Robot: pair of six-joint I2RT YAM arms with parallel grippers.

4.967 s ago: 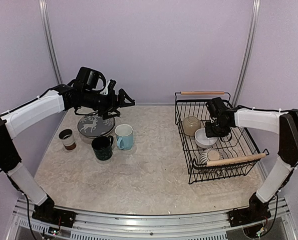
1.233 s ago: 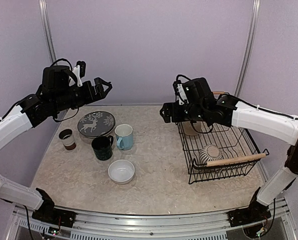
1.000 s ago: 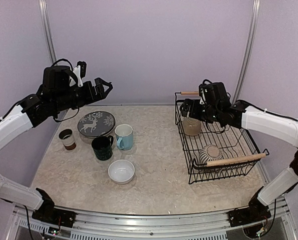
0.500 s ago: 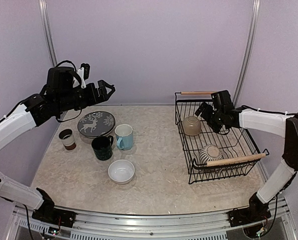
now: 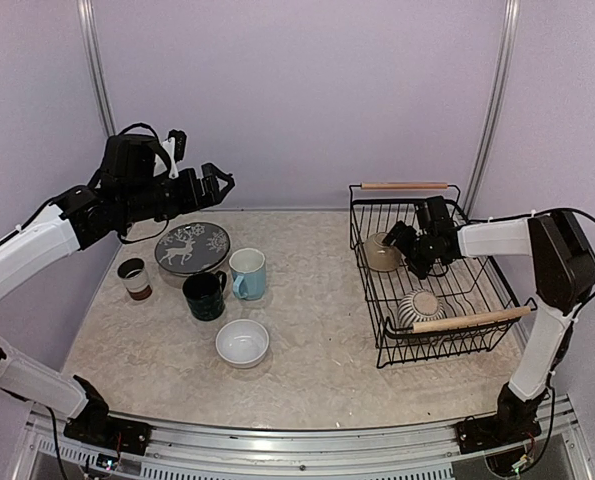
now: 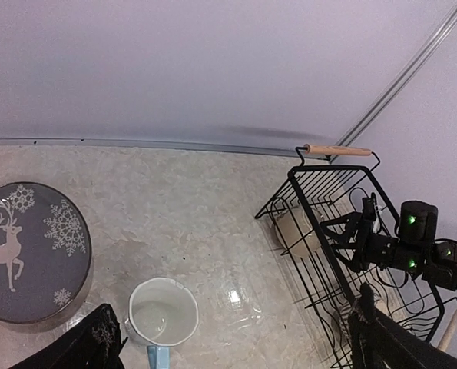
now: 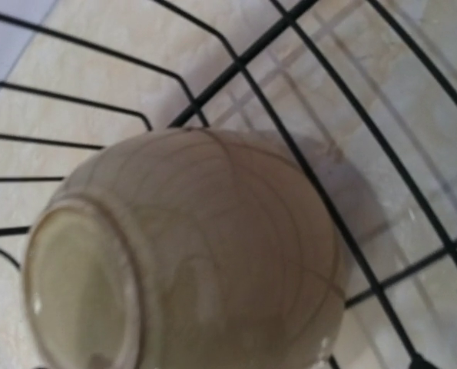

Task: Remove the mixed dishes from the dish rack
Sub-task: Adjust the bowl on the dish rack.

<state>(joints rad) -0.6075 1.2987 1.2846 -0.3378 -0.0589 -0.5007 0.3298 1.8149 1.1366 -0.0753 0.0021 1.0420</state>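
The dish rack (image 5: 377,334), a black wire basket with wooden handles, stands at the right. In its far left corner a beige bowl (image 5: 381,252) lies tipped over, filling the right wrist view (image 7: 190,254). A grey striped dish (image 5: 420,305) rests near the front handle. My right gripper (image 5: 402,246) is low inside the rack, open, just right of the beige bowl and holding nothing. My left gripper (image 5: 215,184) hangs open and empty, high above the deer-pattern plate (image 5: 192,248). Its fingertips (image 6: 97,346) frame the light blue mug (image 6: 163,311) and the rack (image 6: 320,201).
On the table's left half stand a brown-white cup (image 5: 134,278), a dark green mug (image 5: 205,295), the light blue mug (image 5: 247,272) and a white bowl (image 5: 242,342). Bare table lies between these and the rack. The back wall is close behind.
The white bowl went from the rack to the table in front of the mugs. My right arm has swung back and dropped into the rack beside the beige bowl. The left arm drifted slightly left.
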